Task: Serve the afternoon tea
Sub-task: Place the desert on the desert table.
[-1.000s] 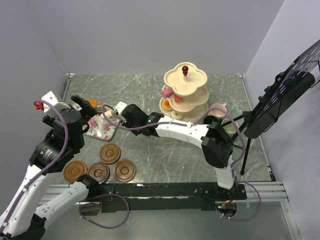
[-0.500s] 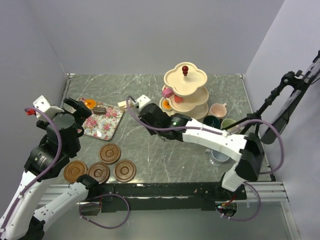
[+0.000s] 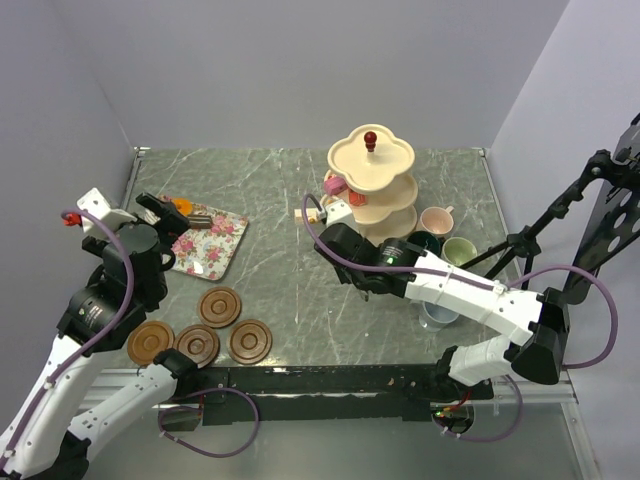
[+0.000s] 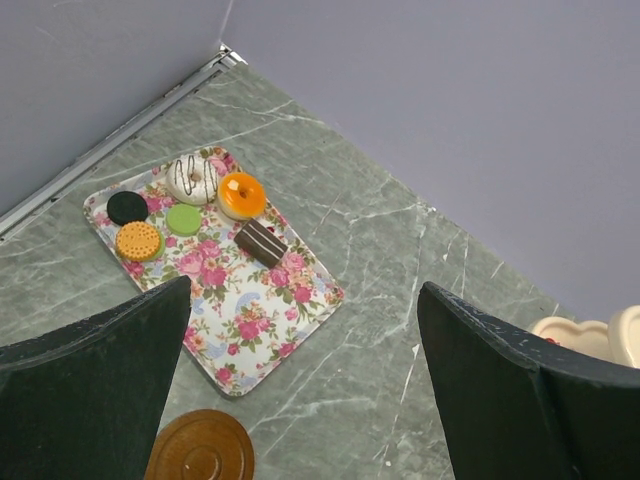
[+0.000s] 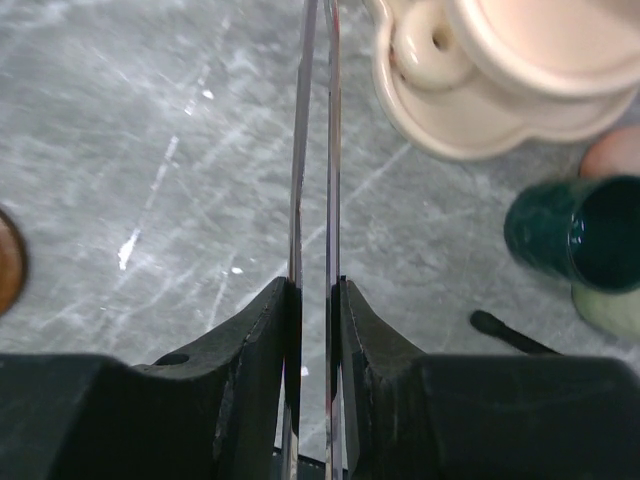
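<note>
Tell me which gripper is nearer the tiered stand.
Right. The right gripper, shut on the tongs, is beside the lower tiers of the stand; the left gripper hangs open at the floral tray, far off.

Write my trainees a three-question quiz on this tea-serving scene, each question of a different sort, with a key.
1. True or false: the left gripper is shut on a cake.
2. What is the right gripper holding? A. a mug. B. the thin metal tongs. C. a spoon.
3. How many brown saucers lie on the table?

Key: 1. False: its jaws stand open and empty above the tray. 2. B. 3. Four.
</note>
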Robot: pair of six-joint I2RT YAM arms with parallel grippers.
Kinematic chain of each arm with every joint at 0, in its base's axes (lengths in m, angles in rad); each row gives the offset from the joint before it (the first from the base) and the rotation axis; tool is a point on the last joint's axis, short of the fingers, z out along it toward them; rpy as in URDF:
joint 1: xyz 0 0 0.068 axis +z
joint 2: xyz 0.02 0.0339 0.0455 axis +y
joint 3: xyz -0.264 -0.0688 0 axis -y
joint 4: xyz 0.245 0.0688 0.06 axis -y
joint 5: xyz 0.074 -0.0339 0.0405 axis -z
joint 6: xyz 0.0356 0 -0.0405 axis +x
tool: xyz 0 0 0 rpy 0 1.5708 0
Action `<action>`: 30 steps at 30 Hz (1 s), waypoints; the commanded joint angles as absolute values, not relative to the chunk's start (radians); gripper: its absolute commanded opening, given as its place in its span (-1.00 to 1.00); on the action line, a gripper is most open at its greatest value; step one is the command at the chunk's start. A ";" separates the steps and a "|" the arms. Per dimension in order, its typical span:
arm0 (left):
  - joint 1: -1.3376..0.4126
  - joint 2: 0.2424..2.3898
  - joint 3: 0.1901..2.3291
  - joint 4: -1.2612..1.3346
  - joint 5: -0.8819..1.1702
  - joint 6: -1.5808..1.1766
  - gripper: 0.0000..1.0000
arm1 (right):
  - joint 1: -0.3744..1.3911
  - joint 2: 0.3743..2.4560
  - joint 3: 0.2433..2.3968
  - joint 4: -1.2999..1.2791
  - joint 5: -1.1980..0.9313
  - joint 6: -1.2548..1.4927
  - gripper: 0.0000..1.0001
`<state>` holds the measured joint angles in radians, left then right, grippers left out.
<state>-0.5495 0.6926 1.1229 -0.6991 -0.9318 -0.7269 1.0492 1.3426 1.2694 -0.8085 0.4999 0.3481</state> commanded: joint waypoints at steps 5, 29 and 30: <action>-0.555 0.686 1.114 -0.669 -0.920 -0.732 0.99 | 1.048 1.295 1.281 -0.786 0.551 0.357 -0.76; -0.560 0.661 1.094 -0.667 -0.939 -0.736 0.99 | 1.183 1.500 1.526 -0.794 0.587 0.316 -0.79; -0.561 0.660 1.092 -0.664 -0.937 -0.736 0.99 | 1.186 1.488 1.517 -0.810 0.598 0.334 -0.79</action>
<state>-0.5560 0.6746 1.0996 -0.6991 -0.9237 -0.7273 1.1656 1.5433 1.4921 -0.7773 0.5228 0.2771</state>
